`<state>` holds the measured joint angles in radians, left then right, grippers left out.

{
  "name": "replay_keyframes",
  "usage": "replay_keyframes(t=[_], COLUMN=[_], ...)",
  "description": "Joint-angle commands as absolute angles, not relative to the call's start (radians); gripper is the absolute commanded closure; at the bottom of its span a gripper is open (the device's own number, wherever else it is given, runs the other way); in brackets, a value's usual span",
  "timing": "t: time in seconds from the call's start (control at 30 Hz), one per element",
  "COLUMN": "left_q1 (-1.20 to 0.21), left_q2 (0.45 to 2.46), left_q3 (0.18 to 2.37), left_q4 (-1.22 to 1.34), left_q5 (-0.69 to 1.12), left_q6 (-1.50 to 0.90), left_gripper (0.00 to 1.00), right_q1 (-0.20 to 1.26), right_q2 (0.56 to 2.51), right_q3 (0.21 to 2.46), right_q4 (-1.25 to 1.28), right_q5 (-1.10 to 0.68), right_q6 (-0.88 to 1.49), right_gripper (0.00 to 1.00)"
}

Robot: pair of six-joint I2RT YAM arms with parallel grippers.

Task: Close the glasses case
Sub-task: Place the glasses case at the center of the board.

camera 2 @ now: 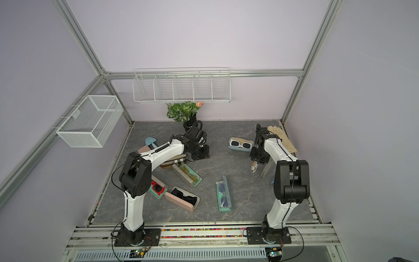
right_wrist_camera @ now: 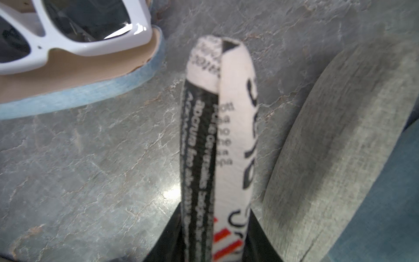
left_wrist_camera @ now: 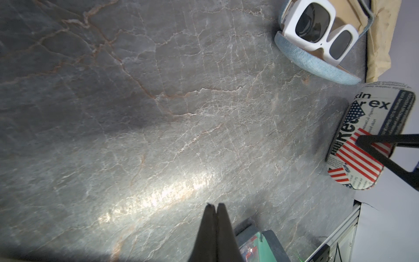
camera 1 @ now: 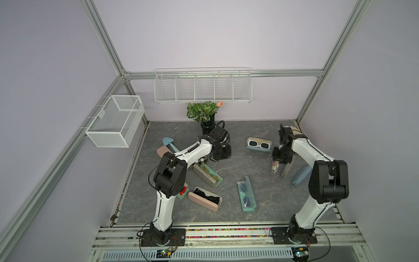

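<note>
We see the right arm [camera 1: 306, 149] rising from its base at the near right of the desk [camera 1: 240, 165] to a high elbow. Its white forearm reaches toward the far side, and the wrist folds over so that the right pincer [camera 1: 278, 163] points down. That pincer is clenched on the flag-printed glasses case [camera 1: 275, 168]. One finger lies across the striped face in the left wrist view [left_wrist_camera: 371, 141], and the case runs out between both fingers in the right wrist view [right_wrist_camera: 226, 108].

The case is held on edge at the right of the desk. Its two halves meet along the seam, apart from a small dark gap at the tip. We cannot tell whether its lower end touches the desk. Just to its right lies a grey case [right_wrist_camera: 328, 147]. Farther off, to its left, the white sunglasses [camera 1: 259, 143] sit in an open light-blue case [camera 1: 254, 148].

The left arm [camera 1: 192, 152] climbs from the near left to its elbow, then stretches far and rightward to mid-desk. Its left pincer [left_wrist_camera: 214, 207] is closed on nothing, fingertips pressed together over bare desk, well apart from the flag-printed glasses case.
</note>
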<state>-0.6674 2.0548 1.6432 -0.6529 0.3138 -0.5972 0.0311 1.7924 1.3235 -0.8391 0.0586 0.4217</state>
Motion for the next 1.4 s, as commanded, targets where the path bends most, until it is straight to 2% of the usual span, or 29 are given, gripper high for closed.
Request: replay_keyframes(t=[0.0, 0.27, 0.43, 0.6, 0.77, 0.9, 1.07, 1.37], left_q1=[-0.664, -0.665, -0.665, -0.664, -0.665, -0.664, -0.664, -0.659], left_q2=[2.030, 2.029, 2.028, 2.025, 2.020, 2.017, 2.010, 1.992], left_q3=[1.634, 1.629, 1.626, 1.623, 1.623, 1.625, 1.630, 1.649], left_q4=[-0.655, -0.657, -0.657, -0.655, -0.650, -0.649, -0.651, -0.677], left_q5=[0.307, 0.304, 0.304, 0.303, 0.305, 0.308, 0.304, 0.283], left_q6=[-0.601, -0.601, -0.601, -0.601, -0.602, -0.603, -0.603, -0.597], left_gripper=[1.00, 1.00, 1.00, 1.00, 1.00, 1.00, 1.00, 1.00], right_q1=[0.016, 0.002, 0.000, 0.000, 0.004, 0.028, 0.123, 0.398], right_q2=[1.822, 1.864, 1.875, 1.848, 1.760, 1.667, 1.528, 1.337], right_q3=[1.333, 1.339, 1.342, 1.343, 1.324, 1.308, 1.278, 1.146], right_q4=[-0.818, -0.814, -0.821, -0.834, -0.843, -0.878, -0.947, -0.988], right_q5=[0.032, 0.021, 0.024, 0.026, -0.017, -0.055, -0.070, -0.135], right_q6=[0.406, 0.397, 0.394, 0.391, 0.372, 0.343, 0.296, 0.339], right_gripper=[0.69, 0.66, 0.60, 0.41, 0.34, 0.33, 0.32, 0.32])
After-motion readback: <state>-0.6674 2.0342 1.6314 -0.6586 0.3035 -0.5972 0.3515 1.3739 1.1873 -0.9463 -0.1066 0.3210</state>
